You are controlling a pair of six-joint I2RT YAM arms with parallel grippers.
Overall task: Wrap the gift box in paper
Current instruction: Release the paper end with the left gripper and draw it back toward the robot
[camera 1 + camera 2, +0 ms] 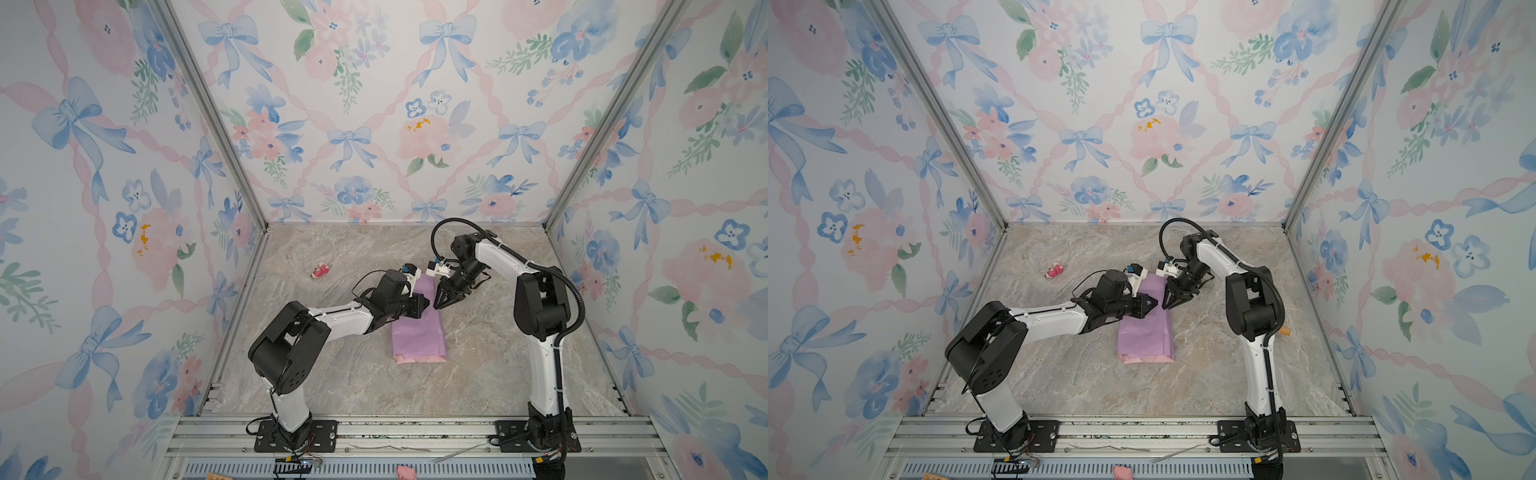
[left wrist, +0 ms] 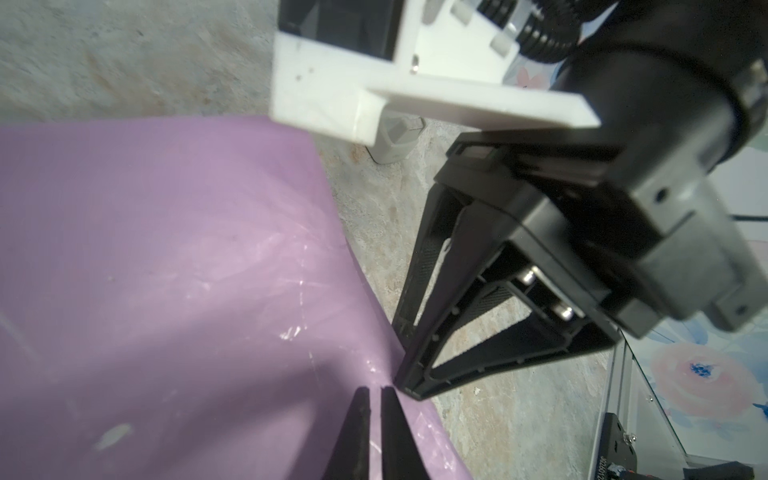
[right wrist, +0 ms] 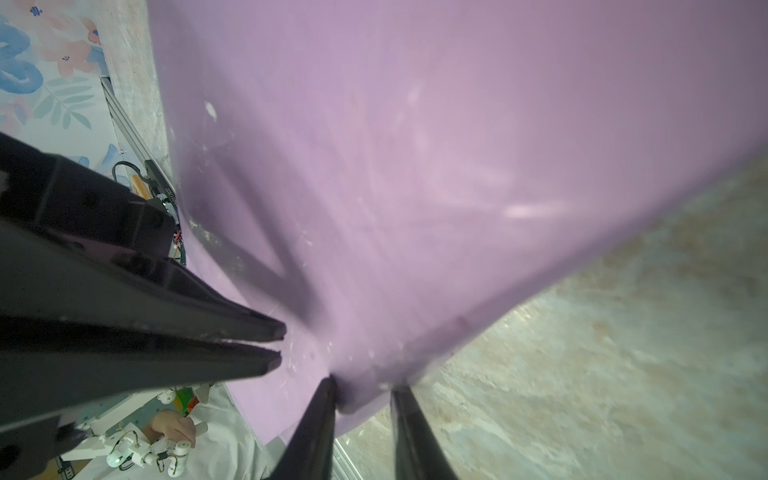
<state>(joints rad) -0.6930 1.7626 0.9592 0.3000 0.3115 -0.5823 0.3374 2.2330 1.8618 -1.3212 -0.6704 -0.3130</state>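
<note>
Looking down on a marble-patterned bench inside a booth lined with floral wallpaper. Starting nearest the viewer, passing a small pink lump at the front edge, then an aluminium rail carrying the bolted bases of both arms.

Moving inward, finding the paper in the middle of the bench in both top views. Seeing it folded into a long bundle running from near to far, lilac face up, with a pale pink strip along its near end.

Reaching the bundle's far half, finding the left gripper stretched in from the left across the lilac surface. Showing its jaws barely apart, with a thin slit between the tips and nothing seen in it, clearest in the right wrist view.

Finding the right gripper just beside it, pointing down at the bundle's right edge, almost tip to tip with the left gripper. Showing its jaws apart in the right wrist view, with a raised hump of the paper between them and touching both. Not being able to tell whether they are squeezing it.

Going farther back, noting a small pink-and-red object alone at the bench's far left, well apart from the paper. Ending at the back wall of blue bows and pink flowers.
</note>
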